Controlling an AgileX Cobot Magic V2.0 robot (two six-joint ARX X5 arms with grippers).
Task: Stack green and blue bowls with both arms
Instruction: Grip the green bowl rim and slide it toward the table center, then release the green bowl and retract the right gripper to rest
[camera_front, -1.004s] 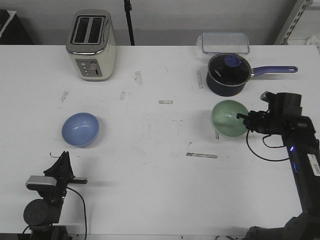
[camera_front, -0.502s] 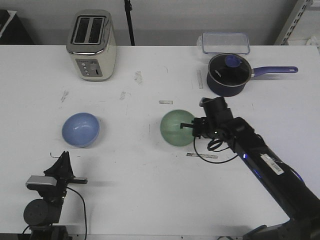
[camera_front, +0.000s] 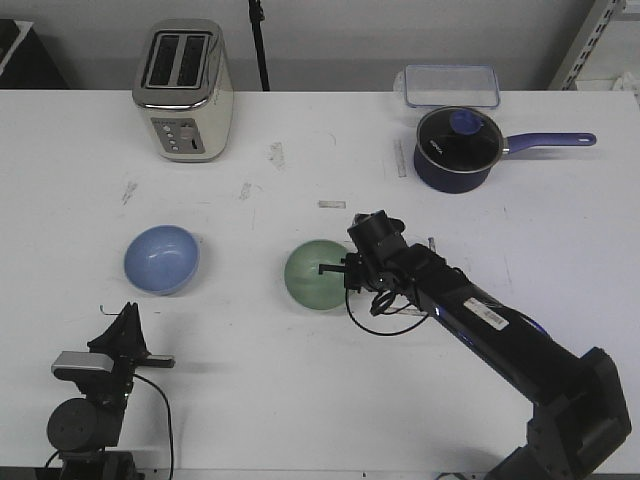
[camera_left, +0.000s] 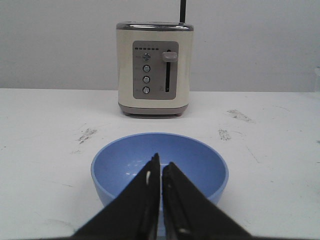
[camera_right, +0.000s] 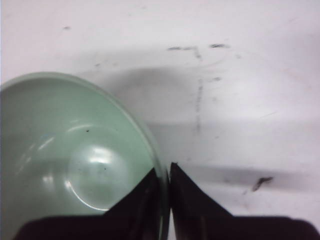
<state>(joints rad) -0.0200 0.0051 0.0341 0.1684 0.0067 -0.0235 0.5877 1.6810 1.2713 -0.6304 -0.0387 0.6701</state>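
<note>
On the white table (camera_front: 300, 400), the right tool (camera_front: 335, 270) is pinching the green bowl (camera_front: 312, 276) by its rim at center frame (mouth tilting leftward); the left tool (camera_left: 160, 172), pressed together, is facing the blue bowl (camera_front: 161, 259).

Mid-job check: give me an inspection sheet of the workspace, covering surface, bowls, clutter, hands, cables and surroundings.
Surface: white table, scuffed, with tape marks.
Job's things: green bowl near table centre, pinched at its rim; blue bowl alone on the left, not stacked.
Clutter: toaster at back left; saucepan and clear container at back right.
Hands: right hand shut on the green bowl's rim; left hand shut, empty, short of the blue bowl.
Cables: black cable loop hanging from the right arm's wrist, another by the left arm's base.
Surroundings: grey wall, metal shelving at the far right.
</note>
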